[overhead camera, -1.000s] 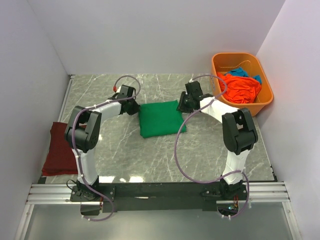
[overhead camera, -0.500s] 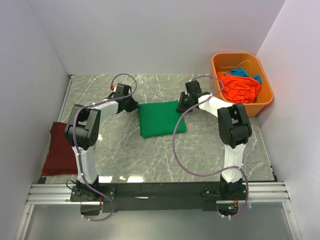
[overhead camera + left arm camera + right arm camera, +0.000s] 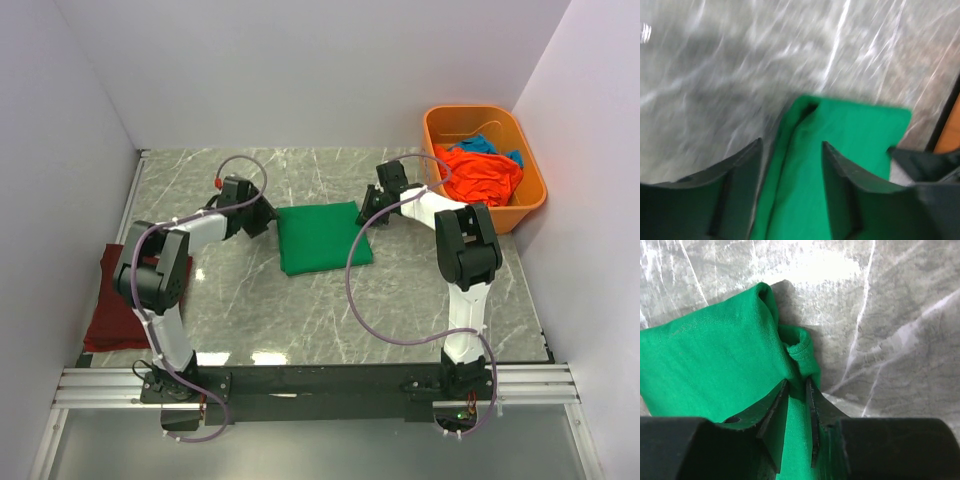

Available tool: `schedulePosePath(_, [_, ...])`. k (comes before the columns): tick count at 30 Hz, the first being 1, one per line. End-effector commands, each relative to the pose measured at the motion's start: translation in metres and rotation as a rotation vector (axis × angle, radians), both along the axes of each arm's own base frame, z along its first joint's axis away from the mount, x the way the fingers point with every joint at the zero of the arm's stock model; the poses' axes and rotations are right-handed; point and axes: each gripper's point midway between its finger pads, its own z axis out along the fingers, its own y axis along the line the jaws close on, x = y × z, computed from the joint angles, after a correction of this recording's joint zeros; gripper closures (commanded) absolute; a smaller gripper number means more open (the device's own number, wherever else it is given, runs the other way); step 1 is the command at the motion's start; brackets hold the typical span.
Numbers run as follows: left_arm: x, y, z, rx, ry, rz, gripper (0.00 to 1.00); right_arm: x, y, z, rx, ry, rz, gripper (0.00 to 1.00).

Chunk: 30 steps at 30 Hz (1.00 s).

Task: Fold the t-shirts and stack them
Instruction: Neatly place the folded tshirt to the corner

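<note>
At the near left edge of the marble table (image 3: 420,290) a dark red t-shirt (image 3: 112,310) lies folded, the start of the stack. In the middle sits the bright green t-shirt (image 3: 320,238), folded to a compact rectangle. The left gripper (image 3: 268,218) has let go of it within the last second. Its wrist view shows the fingers standing well apart over the shirt's left edge, with the cloth lying slack between them and touching neither, and the left elbow has swung back toward the red shirt. Across the cloth, the right gripper (image 3: 366,212) has narrowed. Its wrist view shows the fingers nipped on a small bunched fold at the green shirt's far right corner, and that gripper now sits lower than it did a second ago. The shirt itself has barely shifted. The folding of the green shirt appears finished or nearly so, with the corner perhaps being tidied before it joins the red one. At the far right, an orange t-shirt (image 3: 480,175) and a blue t-shirt (image 3: 482,144) wait crumpled in the orange plastic tub (image 3: 527,210).
</note>
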Motion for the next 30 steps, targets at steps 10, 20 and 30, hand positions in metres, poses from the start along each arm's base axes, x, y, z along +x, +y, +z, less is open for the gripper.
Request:
schedulePosePath(10, [-0.048,-0.02,-0.013,-0.113,0.015,-0.169,0.32,0.006,-0.003,-0.007,-0.007,0.013,0.008,0.73])
schedulePosePath(20, [-0.041,-0.016,-0.063,0.083,0.158,-0.124,0.39,0.005,-0.005,-0.006,0.0,0.011,0.009,0.73])
schedulePosePath(30, [-0.055,-0.054,-0.081,0.154,0.25,-0.131,0.56,0.006,-0.003,-0.003,0.02,0.005,0.013,0.73])
